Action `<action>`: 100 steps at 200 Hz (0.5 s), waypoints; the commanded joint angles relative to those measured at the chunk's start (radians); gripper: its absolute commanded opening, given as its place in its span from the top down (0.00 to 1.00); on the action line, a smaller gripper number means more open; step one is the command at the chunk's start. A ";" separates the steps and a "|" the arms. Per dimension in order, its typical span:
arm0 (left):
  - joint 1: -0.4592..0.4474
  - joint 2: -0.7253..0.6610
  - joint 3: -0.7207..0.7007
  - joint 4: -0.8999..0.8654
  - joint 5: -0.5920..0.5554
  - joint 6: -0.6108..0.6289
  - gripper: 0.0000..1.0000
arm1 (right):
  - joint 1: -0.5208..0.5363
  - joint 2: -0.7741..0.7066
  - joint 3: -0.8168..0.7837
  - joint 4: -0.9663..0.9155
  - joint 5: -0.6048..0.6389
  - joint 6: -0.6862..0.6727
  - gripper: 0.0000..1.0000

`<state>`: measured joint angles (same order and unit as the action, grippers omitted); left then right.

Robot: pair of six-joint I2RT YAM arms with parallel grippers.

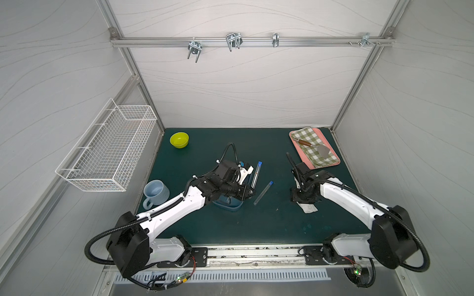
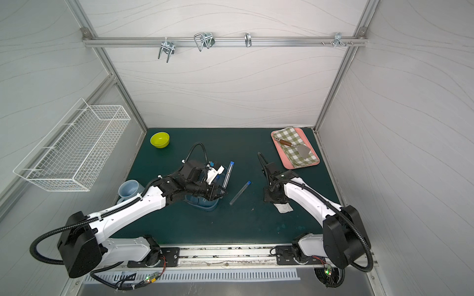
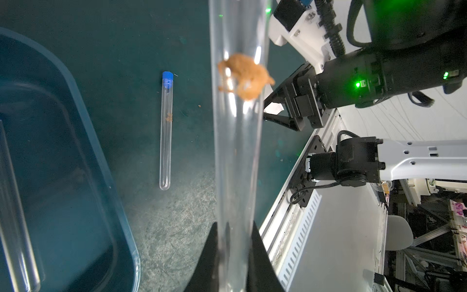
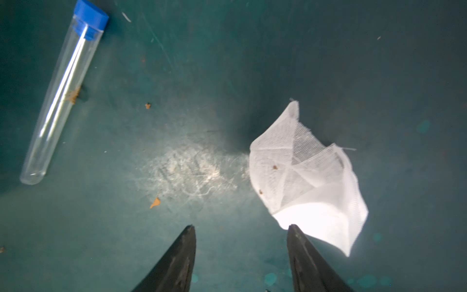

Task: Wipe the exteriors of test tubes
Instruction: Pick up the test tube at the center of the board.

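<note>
Clear tube (image 3: 237, 151) clamped in left gripper (image 3: 235, 225); capped tube (image 4: 63, 96) near right gripper (image 4: 241, 225)

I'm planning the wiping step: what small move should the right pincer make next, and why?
Probably shift the right pincer over the crumpled white gauze pad and close on it. Its jaws stand open over the dark green mat, with one tip at the gauze's edge, so nothing is held, while the left pincer is shut on a clear test tube bearing an orange smear.
</note>
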<state>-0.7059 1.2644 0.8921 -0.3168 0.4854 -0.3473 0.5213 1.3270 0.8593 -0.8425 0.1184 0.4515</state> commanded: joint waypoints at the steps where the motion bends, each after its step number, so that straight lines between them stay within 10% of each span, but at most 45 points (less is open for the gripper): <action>1: 0.011 -0.021 0.005 0.015 0.014 0.016 0.96 | -0.006 0.052 0.014 -0.046 0.060 -0.030 0.44; 63: 0.015 -0.030 -0.004 0.022 0.029 0.016 0.95 | -0.008 0.179 0.045 -0.029 0.077 -0.056 0.72; 100: 0.018 -0.027 -0.005 0.024 0.033 0.018 0.95 | -0.009 0.102 0.156 -0.112 -0.145 -0.058 0.88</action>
<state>-0.6941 1.2526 0.8886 -0.3164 0.5037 -0.3462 0.5163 1.4952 0.9375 -0.8806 0.1268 0.4057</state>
